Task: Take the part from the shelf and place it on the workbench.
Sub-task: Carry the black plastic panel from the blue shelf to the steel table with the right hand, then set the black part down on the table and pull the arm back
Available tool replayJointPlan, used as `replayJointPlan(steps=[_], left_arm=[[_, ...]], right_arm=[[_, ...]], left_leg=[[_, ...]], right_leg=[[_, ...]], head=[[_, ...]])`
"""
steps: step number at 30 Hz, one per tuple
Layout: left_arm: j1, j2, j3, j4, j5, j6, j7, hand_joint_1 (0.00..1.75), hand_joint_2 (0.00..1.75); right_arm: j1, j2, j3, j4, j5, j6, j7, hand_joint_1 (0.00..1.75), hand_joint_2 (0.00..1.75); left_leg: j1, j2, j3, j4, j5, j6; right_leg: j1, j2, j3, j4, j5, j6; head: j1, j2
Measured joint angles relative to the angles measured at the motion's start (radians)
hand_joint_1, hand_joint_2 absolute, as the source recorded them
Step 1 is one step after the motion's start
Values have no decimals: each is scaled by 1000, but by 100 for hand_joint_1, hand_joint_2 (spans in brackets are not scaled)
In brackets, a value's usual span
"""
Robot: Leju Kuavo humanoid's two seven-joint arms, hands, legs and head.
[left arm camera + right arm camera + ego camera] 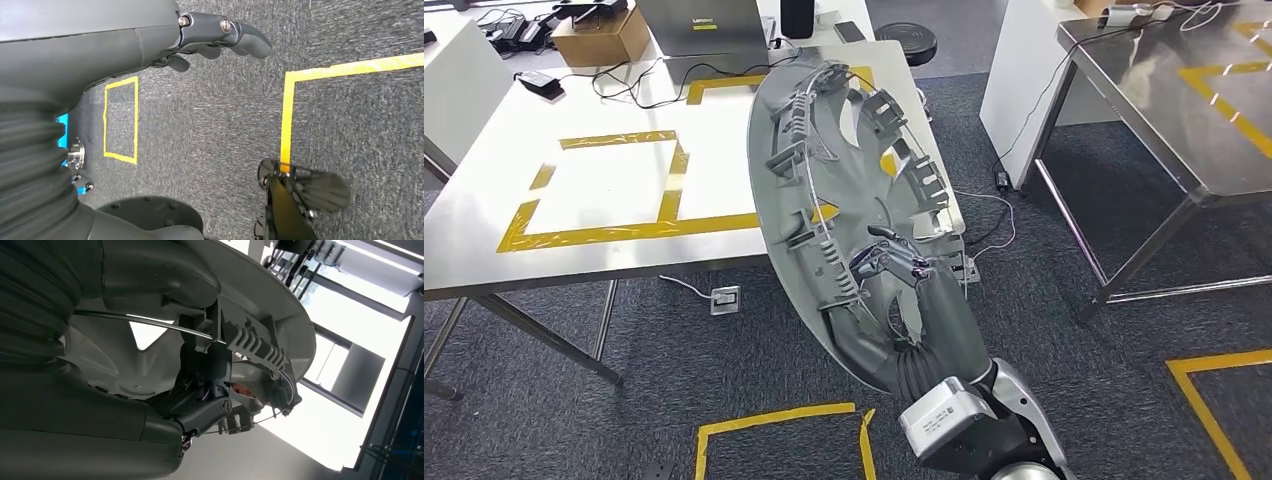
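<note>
On my head feed the counter (pixel 484 240) takes up the upper left of the frame, a pale steel top marked with yellow tape rectangles (pixel 614 232). A second counter (pixel 1184 120) with the same tape sits in the upper right, well apart across the grey carpet. In front of the first counter, through the centre of the frame, I see the part (pixel 814 150): a large grey round plastic cover, ribbed and clipped on the side facing me, with a thin wire ring running around it. It is held up on edge, tilted, its upper half overlapping the counter's right end in the picture; I cannot tell whether it touches the counter. My right robot hand (pixel 894 270) comes in from the lower right and grips the part low on its inner face, fingers curled into the ribs. The right wrist feed shows the same grip close up (pixel 210 405), dark fingers hooked around a ribbed clip. My left robot hand (pixel 220 35) hangs over the carpet, fingers lying close together and holding nothing. At the top of the head feed a grey laptop (pixel 699 25) carries a Lenovo mark, beside a cardboard box (pixel 599 40). Black cables and adapters (pixel 539 82) trail over the counter's far edge.
</note>
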Motion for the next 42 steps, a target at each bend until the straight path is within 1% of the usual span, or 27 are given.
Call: replayJointPlan(steps=[1,2,4,5,7,9,11,13,14,15,16,18,19,20,22,25,26,28,29,30,31,32,34,36,40,41,42], left_arm=[[0,0,0,0,0,0,0,0,175],[1,0,0,0,0,0,0,0,175],[0,1,0,0,0,1,0,0,175],[-1,1,0,0,0,2,0,0,175],[-1,1,0,0,0,3,0,0,175],[1,2,0,0,0,3,-1,0,175],[0,2,1,-1,0,3,-3,0,175],[-1,2,2,-1,1,3,-5,0,175],[0,1,2,-1,1,3,-6,0,175],[2,1,2,0,1,3,-6,0,175],[2,1,2,0,1,3,-6,0,175],[3,1,3,-1,1,3,-6,0,175],[2,1,3,0,1,3,-7,0,175],[2,0,3,0,1,3,-7,0,175],[2,0,3,0,1,3,-7,0,175],[2,-1,3,0,1,3,-6,0,175],[1,-1,4,0,1,3,-7,0,175],[0,-1,4,0,1,3,-6,0,175],[1,0,4,0,1,3,-6,0,175],[3,1,4,0,1,3,-6,0,175],[4,1,4,0,1,3,-5,0,175],[5,2,4,0,1,3,-5,0,175],[6,2,4,1,1,3,-5,0,175],[5,2,4,2,1,3,-5,0,175],[4,2,5,0,-4,-2,-18,0,175],[2,3,5,-1,-6,-3,-22,0,175],[1,3,5,-1,-6,-3,-23,0,175]], right_arm=[[0,0,0,0,0,0,0,175,175],[1,0,0,0,0,0,0,175,175],[1,0,1,0,0,0,0,175,175],[1,0,1,0,0,0,0,175,175],[0,0,2,0,0,-1,0,175,175],[-2,0,3,0,0,-3,0,175,175],[-6,0,4,0,0,-5,0,175,175],[-8,0,5,2,-1,-6,0,175,175],[-7,-1,6,3,-1,-6,0,175,175],[-7,-1,6,4,-1,-6,0,175,175],[-7,-1,6,5,-1,-6,0,175,175],[-8,-1,6,5,-1,-6,0,175,175],[-8,-1,6,5,-1,-6,0,175,175],[-9,-1,6,5,-1,-6,0,175,175],[-9,-1,6,6,-1,-6,0,175,175],[-10,0,7,5,-1,-7,1,175,175],[-10,0,7,5,-1,-8,1,175,175],[-11,0,7,6,0,-8,0,175,175],[-10,0,7,6,0,-8,0,175,175],[-10,0,7,6,0,-8,-1,175,175],[-10,0,7,6,0,-9,-1,175,175],[-10,0,7,6,0,-9,-1,175,175],[-9,0,7,6,0,-9,-1,175,175],[-9,1,8,7,0,-9,0,175,175],[-12,1,8,7,0,-10,-2,175,175],[-13,1,8,7,0,-11,-2,175,175],[-12,1,8,7,-1,-11,-2,175,175]], left_leg=[[-4,0,11,-31,30,7],[-8,2,40,-96,71,16],[-21,11,99,-218,117,35],[-26,14,116,-253,122,41],[-30,12,124,-271,112,49],[-26,5,137,-280,107,59],[-22,-1,157,-287,100,70],[-22,-6,167,-288,89,75],[-22,-9,171,-288,84,75],[-22,-12,178,-287,78,74],[-22,-15,186,-287,71,72],[-22,-20,205,-287,56,67],[-22,-22,212,-287,49,63],[-22,-22,215,-289,44,58],[-22,-23,221,-289,44,44],[-23,-15,217,-254,36,31],[-22,-11,196,-212,24,28],[-20,-5,122,-91,-18,21],[-19,-4,84,-41,-38,16],[-18,-3,58,-19,-45,14],[-17,-2,50,-32,-32,12],[-16,0,58,-79,2,11],[-16,6,94,-208,89,13],[-20,11,114,-273,130,27],[-22,5,124,-276,121,58],[-21,4,129,-278,117,65],[-20,3,134,-280,112,70]], right_leg=[[2,-2,8,0,-6,1],[4,-3,17,0,-13,2],[7,-7,31,-1,-27,10],[8,-8,34,-3,-31,15],[8,-10,38,-4,-31,28],[8,-10,36,13,-31,37],[6,-5,-9,92,-53,45],[5,0,-94,215,-95,52],[5,0,-132,259,-106,54],[5,0,-155,271,-98,54],[5,1,-158,246,-67,52],[7,2,-118,117,29,43],[10,3,-97,54,55,37],[14,5,-83,13,68,31],[20,8,-76,-14,60,18],[11,8,-42,-27,61,0],[8,7,-29,-30,56,-4],[8,5,-13,-31,41,-9],[8,6,-4,-31,33,-9],[7,6,6,-31,24,-9],[7,7,19,-31,14,-7],[5,7,34,-31,4,-3],[4,7,61,-30,-20,7],[6,7,73,-29,-37,20],[4,7,74,-15,-61,44],[2,7,53,23,-78,50],[2,7,17,85,-100,53]], head=[[0,0],[0,0],[0,0],[1,0],[1,0],[2,0],[5,0],[8,0],[8,0],[9,0],[9,0],[9,0],[9,0],[9,0],[9,0],[5,0],[3,0],[-2,0],[-3,0],[-3,0],[-4,0],[-3,0],[-4,0],[-5,0],[-3,0],[-2,0],[0,0]])
